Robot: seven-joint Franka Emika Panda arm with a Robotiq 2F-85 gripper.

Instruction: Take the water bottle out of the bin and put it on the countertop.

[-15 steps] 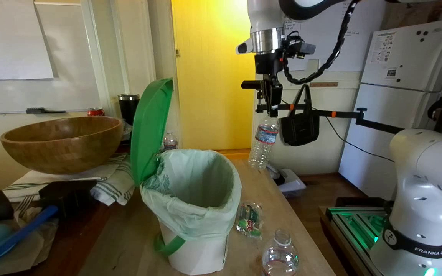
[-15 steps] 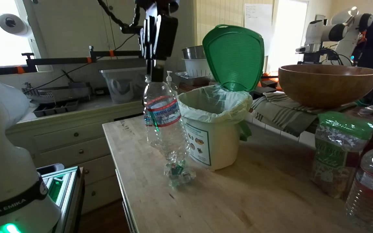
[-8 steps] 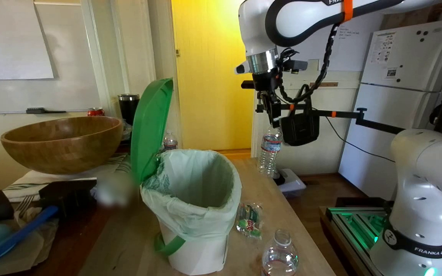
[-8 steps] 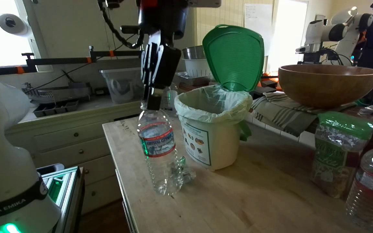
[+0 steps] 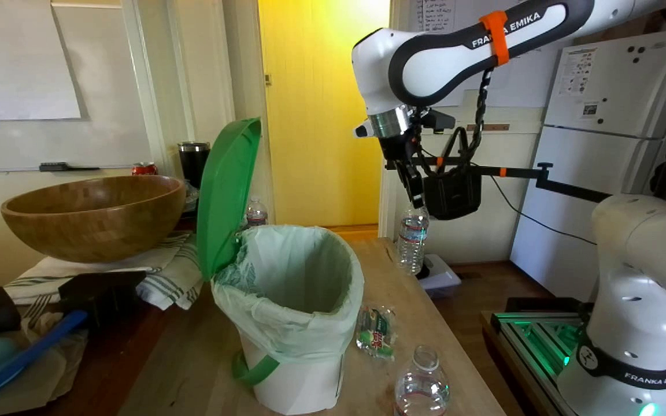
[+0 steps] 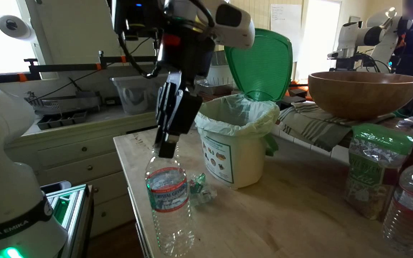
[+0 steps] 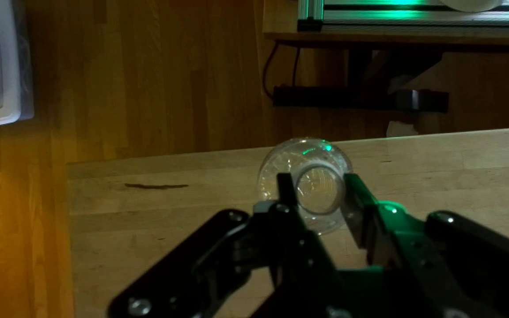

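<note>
Wrist view: saw the black two-fingered end effector (image 7: 319, 179) set narrow, holding a slim, clear, ribbed plastic water bottle (image 7: 318, 194) by its uncapped neck. In both exterior views, found the bottle roughly upright, with its red-edged blue label, outside a small white waste bin (image 6: 247, 161), near it but apart. Located it by the edge of the pale brown wooden table (image 6: 281, 229); could not tell resting on the wood from hanging just above. Noted a pale green-white plastic bag (image 5: 287, 323) lining the bin and a bright green lid (image 5: 229, 196) flipped up. Saw, just beside the bin on the table, a crumpled clear plastic wrapper (image 6: 203, 193). In an exterior view, made out a second clear plastic bottle (image 5: 422, 384), uncapped, right of the bin and nearer the camera, cut off at the lower edge. Left of the bin there, saw a large brown wooden bowl (image 5: 99, 240) on a white, dark-striped cloth (image 5: 171, 280), and beyond the bin a yellow door (image 5: 321, 144). In an exterior view, well to the right of the bin, found a green-topped see-through packet (image 6: 369, 175) just beside a white-capped clear bottle (image 6: 411, 211).
</note>
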